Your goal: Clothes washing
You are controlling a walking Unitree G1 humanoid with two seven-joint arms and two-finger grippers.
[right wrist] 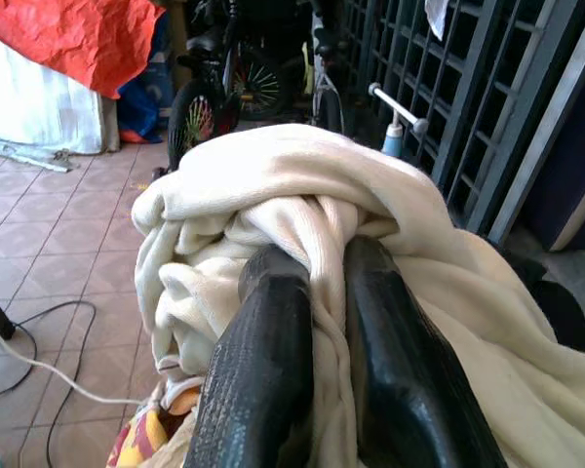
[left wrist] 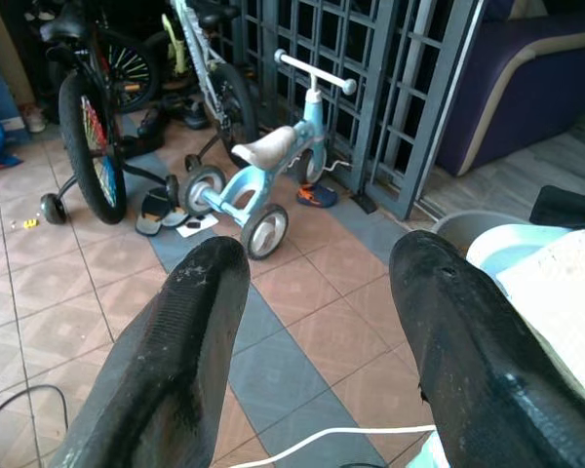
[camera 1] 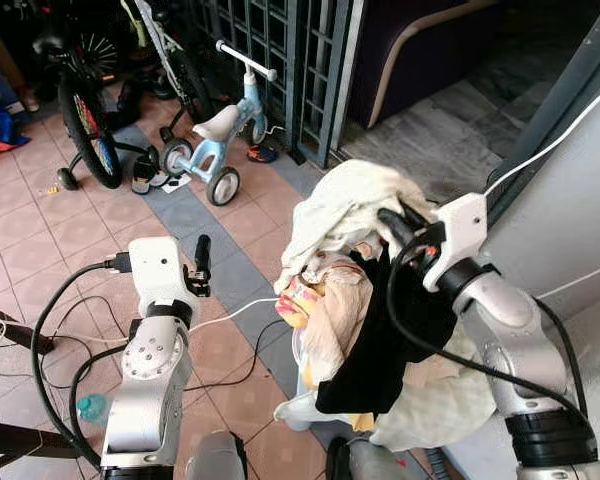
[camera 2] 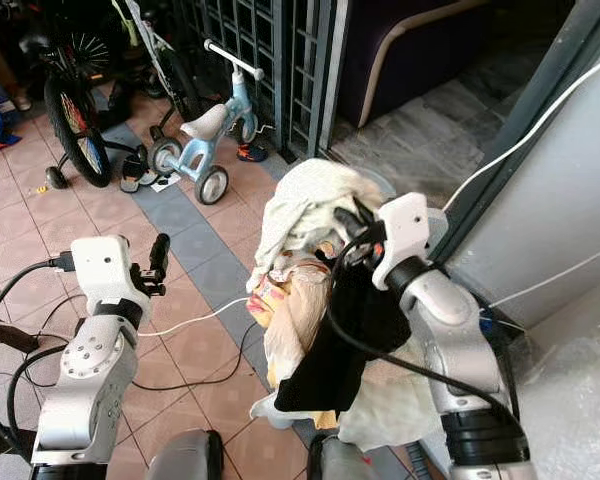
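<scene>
Big heap of clothes sitting in and over a pale basket on the tiled floor, hiding most of it. Right hand pinched tight on cream cloth. Left hand spread wide, holding nothing.

Clothes bundle at right, in and over the basket, its top held in the right gripper. Left gripper left of it, apart. Balance bike and bicycle behind, before the gate.
</scene>
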